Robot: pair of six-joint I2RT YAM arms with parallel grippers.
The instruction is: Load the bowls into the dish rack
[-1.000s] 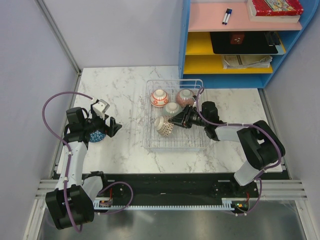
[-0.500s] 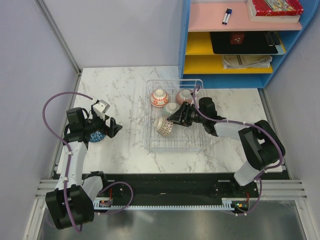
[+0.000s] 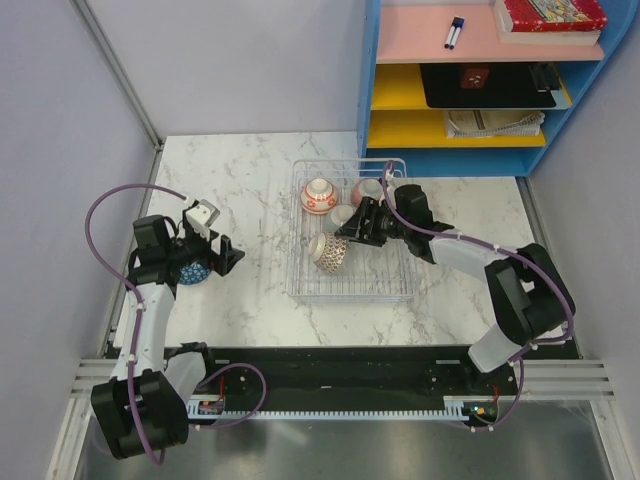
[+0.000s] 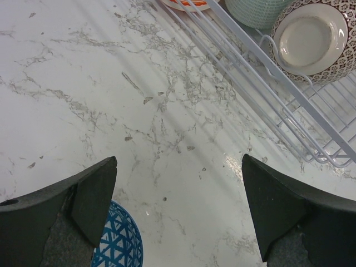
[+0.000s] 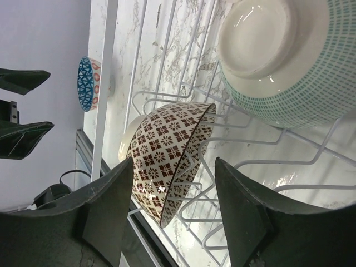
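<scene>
Bowls: glazed ceramic, stiff, slick, chip-prone, and light enough for one pincer. Best taken across the rim wall, one finger inside and one outside.

On the marble (image 3: pixel 250 190), left of the dish rack (image 3: pixel 348 296), sits the blue bowl (image 3: pixel 191 271). My left pincer (image 4: pixel 178 161) hangs over it, jaws wide, empty.

Rack contents:
- two red bowls (image 3: pixel 319 195) at the far side
- pale green bowl (image 5: pixel 289 67) in the middle
- brown patterned bowl (image 3: pixel 330 252) tipped on edge, near-left

My right pincer (image 5: pixel 173 161) hangs over these, jaws parted, gripping nothing.

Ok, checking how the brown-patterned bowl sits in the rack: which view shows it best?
Right wrist: the brown-patterned bowl is large, on its side among the dish rack wires. Top external shows it small; left wrist, its pale base and patterned outside.
</scene>
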